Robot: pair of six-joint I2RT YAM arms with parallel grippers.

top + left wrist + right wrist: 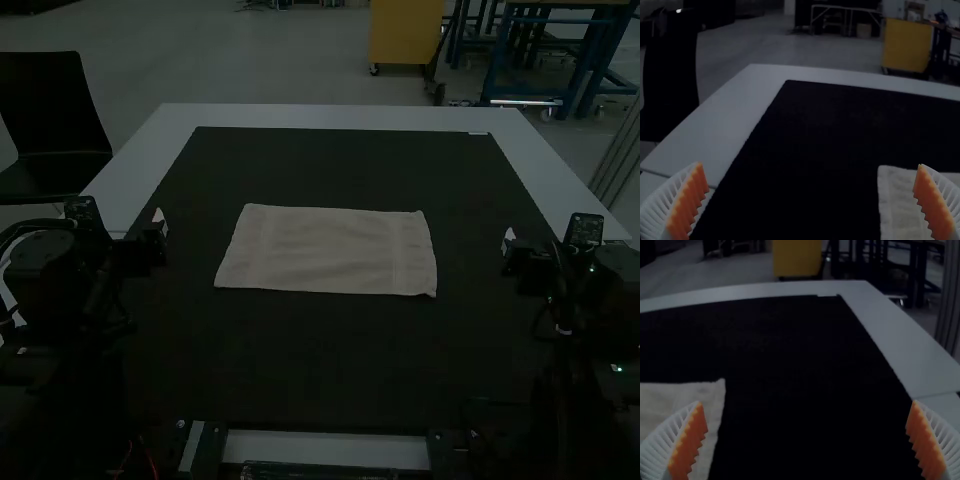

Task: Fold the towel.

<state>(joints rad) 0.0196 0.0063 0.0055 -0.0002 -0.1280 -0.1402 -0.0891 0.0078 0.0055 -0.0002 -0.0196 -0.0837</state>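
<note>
Across the middle of the black mat (330, 350) on the table (330, 116), the high view shows the towel (330, 250) lying flat in a wide rectangle, between the left hand (160, 222) and the right hand (508, 240) and well apart from both. From the left wrist view, the left hand (810, 164) stands wide open, a towel corner lying beyond its fingers. From the right wrist view, the right hand (807, 402) is likewise spread wide, holding nothing, with another towel corner ahead.
</note>
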